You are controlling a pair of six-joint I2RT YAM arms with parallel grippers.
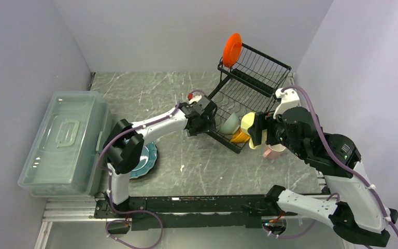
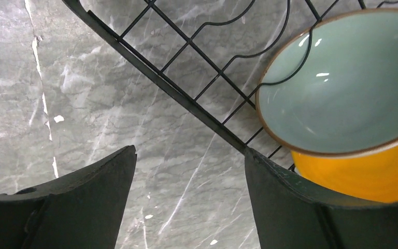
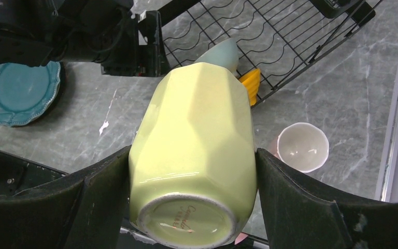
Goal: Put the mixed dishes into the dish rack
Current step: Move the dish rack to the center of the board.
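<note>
Right end effector (image 3: 192, 174) is clamped on the pale yellow mug (image 3: 194, 140), one finger pressed to each side of its faceted body, and it holds the mug in the air just off the near corner of the dish rack (image 1: 261, 65). I read this as the carry-and-place step for that mug. The next move, as I judge it, calls for bringing the mug over the rack, picking a free spot among the wires and setting it down before I let go. The mug's base faces my wrist camera, a glazed ring with a faint maker's stamp, and its mouth points away toward the rack, so it would go in mouth first. Its handle is hidden from me. Left end effector (image 2: 189, 181) is spread wide with nothing between its fingers, hanging over the counter (image 1: 197, 166) at the front bar of the rack's lower tray. Just past it the pale green bowl (image 2: 342, 83) leans tilted in that tray against the orange-yellow bowl (image 2: 363, 179); whether one sits inside the other I cannot tell. The small orange-red plate (image 1: 232, 49) stands on edge at the far corner of the raised basket. Not yet loaded are the pink mug (image 3: 300, 146), upright on the counter beside the rack, and a teal plate (image 3: 18, 91) lying flat near the left arm's base.
</note>
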